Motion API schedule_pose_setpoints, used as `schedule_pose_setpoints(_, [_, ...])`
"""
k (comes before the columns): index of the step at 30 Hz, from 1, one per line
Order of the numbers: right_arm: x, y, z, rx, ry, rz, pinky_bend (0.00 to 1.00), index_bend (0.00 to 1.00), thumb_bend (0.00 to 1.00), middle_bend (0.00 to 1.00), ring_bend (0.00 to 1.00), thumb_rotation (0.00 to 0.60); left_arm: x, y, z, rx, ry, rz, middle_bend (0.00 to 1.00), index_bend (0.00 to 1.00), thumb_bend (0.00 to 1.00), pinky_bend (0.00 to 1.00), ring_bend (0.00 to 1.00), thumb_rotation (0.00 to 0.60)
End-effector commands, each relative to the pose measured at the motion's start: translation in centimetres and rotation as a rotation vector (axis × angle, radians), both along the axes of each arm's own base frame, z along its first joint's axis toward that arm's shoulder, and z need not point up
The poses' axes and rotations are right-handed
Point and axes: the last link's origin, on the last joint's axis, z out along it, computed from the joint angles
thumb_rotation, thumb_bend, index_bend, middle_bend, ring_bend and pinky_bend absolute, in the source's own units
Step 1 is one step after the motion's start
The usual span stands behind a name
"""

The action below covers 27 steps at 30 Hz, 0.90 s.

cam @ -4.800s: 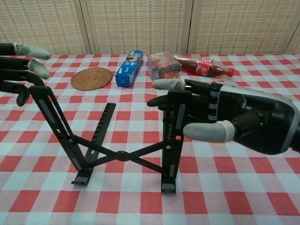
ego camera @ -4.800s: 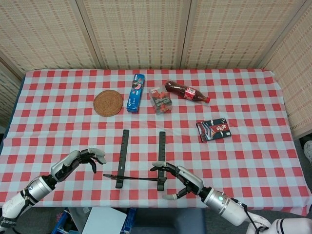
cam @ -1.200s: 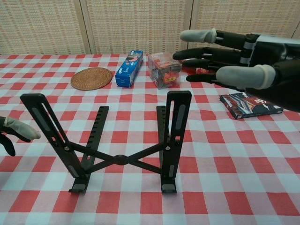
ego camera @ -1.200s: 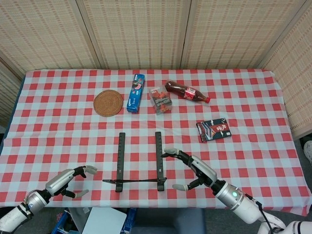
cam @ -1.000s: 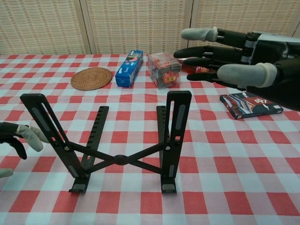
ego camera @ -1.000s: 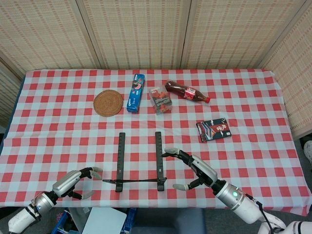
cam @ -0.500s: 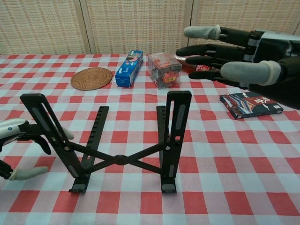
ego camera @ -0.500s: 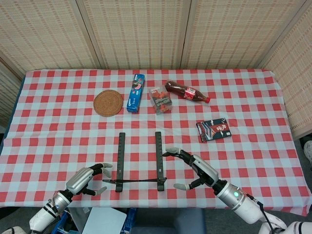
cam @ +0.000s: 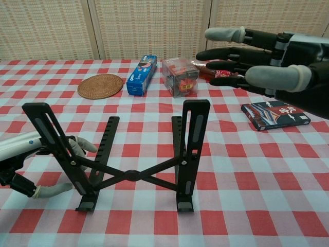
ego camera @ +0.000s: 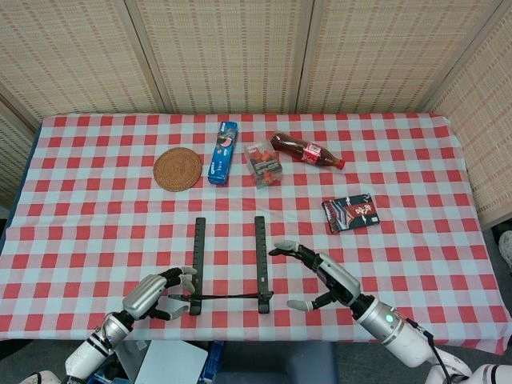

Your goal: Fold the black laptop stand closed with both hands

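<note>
One laptop stand (cam: pixel 134 159) stands between two open hands, left hand (cam: pixel 31 167) and right hand (cam: pixel 257 62).

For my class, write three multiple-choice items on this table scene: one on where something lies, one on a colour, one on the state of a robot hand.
1. The round woven coaster lies where, relative to the blue biscuit box?
A. on the box's left in the head view
B. on top of it
C. on the box's right in the head view

2. What colour is the laptop stand?
A. white
B. black
C. red

3. The right robot hand is:
A. holding the cola bottle
B. open, holding nothing
C. gripping the stand

Key: 1 A, the coaster sits left of the box; 2 B, its bars are black; 3 B, its fingers are spread apart in the air.
</note>
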Motion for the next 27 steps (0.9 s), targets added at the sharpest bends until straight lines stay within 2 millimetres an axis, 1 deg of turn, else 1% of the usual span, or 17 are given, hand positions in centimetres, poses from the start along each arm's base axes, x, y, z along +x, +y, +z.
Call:
schedule_pose_setpoints(1, [-0.04, 0.0, 0.03, -0.001, 0.001, -0.001, 0.05, 0.12, 0.15, 0.19, 0.04, 0.6, 0.23, 0.1, -0.14, 0.003, 0.001, -0.006, 0.19, 0.41, 0.32, 0.31, 0.19, 0.6])
schedule_pose_setpoints(9, [-0.19, 0.08, 0.1, -0.003, -0.002, -0.005, 0.05, 0.12, 0.15, 0.19, 0.04, 0.6, 0.65, 0.13, -0.38, -0.002, 0.004, -0.013, 0.19, 0.44, 0.32, 0.31, 0.19, 0.6])
schedule_pose_setpoints(15, [-0.4, 0.05, 0.14, -0.005, -0.002, -0.011, 0.05, 0.12, 0.15, 0.19, 0.04, 0.6, 0.77, 0.14, -0.51, -0.003, 0.004, -0.012, 0.2, 0.47, 0.34, 0.31, 0.19, 0.6])
schedule_pose_setpoints(27, [-0.54, -0.01, 0.21, -0.005, -0.003, -0.012, 0.05, 0.12, 0.15, 0.19, 0.04, 0.6, 0.92, 0.41, -0.69, 0.009, 0.02, -0.015, 0.21, 0.47, 0.35, 0.31, 0.19, 0.6])
